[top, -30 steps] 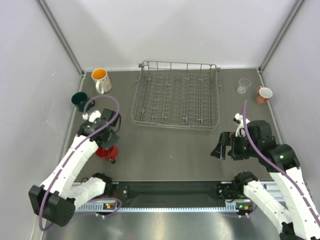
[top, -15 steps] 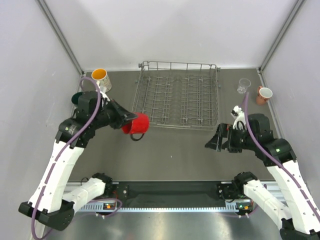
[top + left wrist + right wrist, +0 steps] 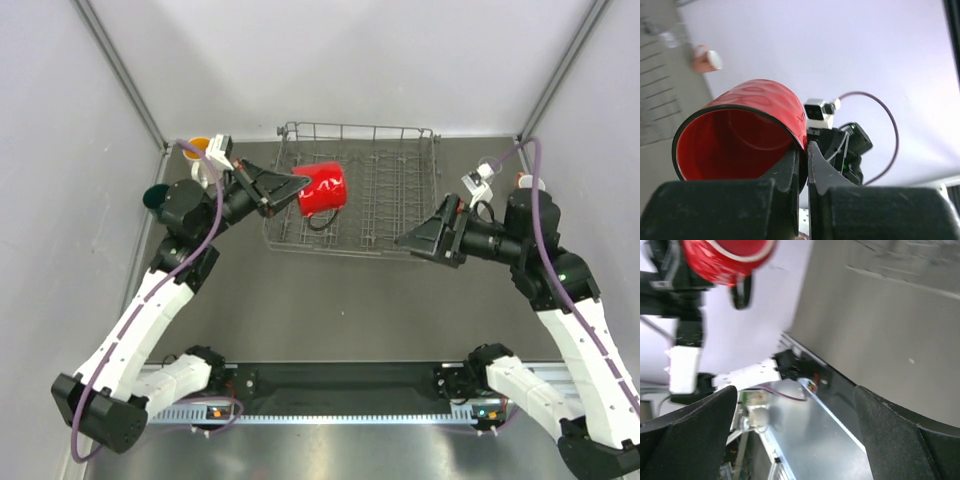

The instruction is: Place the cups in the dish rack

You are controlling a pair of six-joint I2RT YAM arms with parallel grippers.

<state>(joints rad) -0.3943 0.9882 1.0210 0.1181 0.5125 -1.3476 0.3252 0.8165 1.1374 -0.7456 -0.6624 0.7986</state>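
Left end effector [image 3: 290,187] [image 3: 807,150]: clenched on the red mug [image 3: 322,190] [image 3: 740,135] [image 3: 725,257], one finger inside the mouth and one outside, pinching the wall at the rim. Mug lifted clear of the desk [image 3: 340,300], lying on its side in the air, mouth turned back toward the left arm, base pointing right, dark handle hanging down toward the near edge. Held over the near-left part of the rack [image 3: 360,127], above the prongs; not touching them.

Right end effector [image 3: 405,240] [image 3: 795,390]: released, jaws spread wide, nothing between them. Raised above the desk just off the rack's near-right corner, tips pointing left toward the mug, well apart from it. In the right wrist view, mug seen at the upper left, blurred.

Other cups on the desk: white mug [image 3: 200,150] with orange inside at the far-left corner, partly hidden behind the left arm; green mug [image 3: 155,197] by the left edge, just nearer than the white one; pink mug [image 3: 707,58] seen in the left wrist view beyond the rack, small and blurred.
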